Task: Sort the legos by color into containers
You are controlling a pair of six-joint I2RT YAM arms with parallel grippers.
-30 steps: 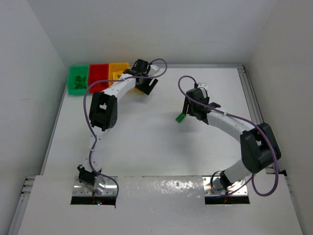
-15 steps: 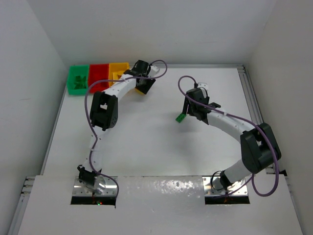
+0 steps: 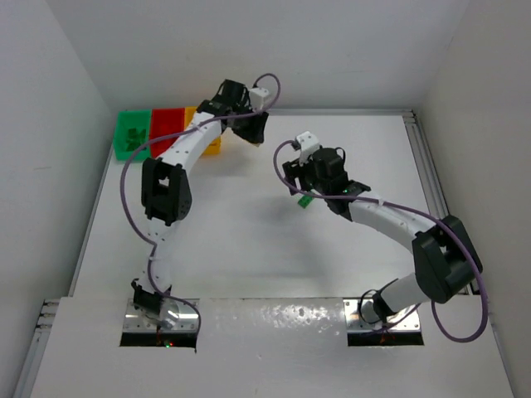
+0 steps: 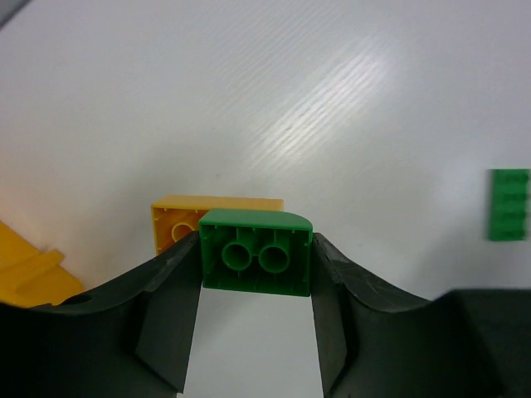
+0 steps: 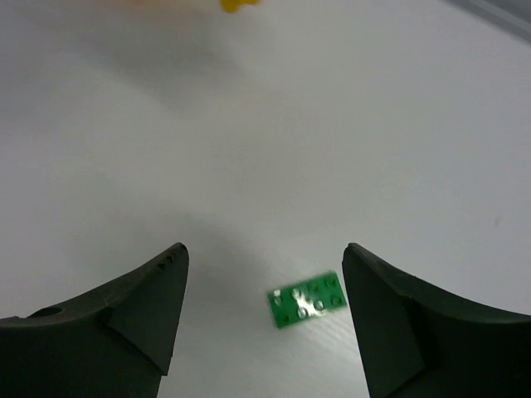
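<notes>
My left gripper (image 4: pixel 255 259) is shut on a blocky green lego (image 4: pixel 255 253), hollow underside facing the camera, held above the table. A yellow lego (image 4: pixel 177 220) is joined to it and held up with it. In the top view the left gripper (image 3: pixel 252 130) hangs beside the yellow bin (image 3: pixel 212 148). The red bin (image 3: pixel 166 126) and green bin (image 3: pixel 130 135) stand to its left. My right gripper (image 5: pixel 264 257) is open and empty above a flat green lego (image 5: pixel 307 299). In the top view the right gripper (image 3: pixel 300 179) is just behind that lego (image 3: pixel 304 200).
A corner of the yellow bin (image 4: pixel 25 269) shows at the lower left of the left wrist view. The flat green lego (image 4: pixel 508 205) shows at that view's right edge. White walls close in the table on three sides. The green bin holds several green legos.
My left gripper has risen and moved back from the table beside the yellow bin. My right arm has swung left and its gripper now hangs over the flat green lego.
</notes>
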